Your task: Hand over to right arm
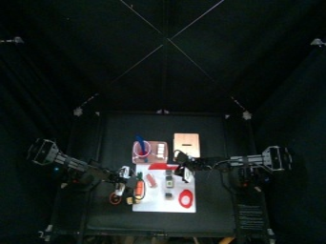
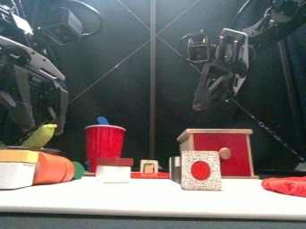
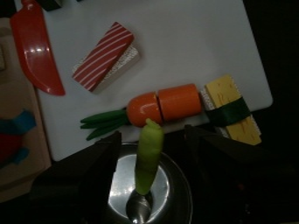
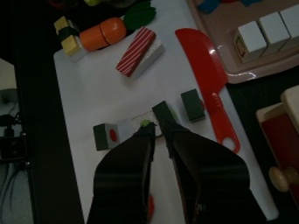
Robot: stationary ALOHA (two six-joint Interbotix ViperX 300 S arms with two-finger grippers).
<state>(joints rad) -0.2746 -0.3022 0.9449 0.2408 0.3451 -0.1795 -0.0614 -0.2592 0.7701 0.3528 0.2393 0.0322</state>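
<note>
My left gripper (image 3: 142,191) is shut on a yellow-green toy pod (image 3: 149,153) and holds it above the white mat; the pod also shows at the far left of the front view (image 2: 42,136). In the top view the left gripper (image 1: 124,177) is over the mat's left edge. The right arm comes in from the right, and its gripper (image 1: 182,174) hangs over the mat's right part, a short way from the left gripper. It is raised in the air in the front view (image 2: 205,97). In its own view the right gripper (image 4: 153,125) is empty, its jaws close together.
On the white mat (image 3: 205,39) lie a toy carrot (image 3: 176,101), a striped red-and-white piece (image 3: 105,54), a red knife (image 4: 208,74) and several small sushi pieces. A red cup (image 2: 104,143) and a wooden box with a red panel (image 2: 227,148) stand behind.
</note>
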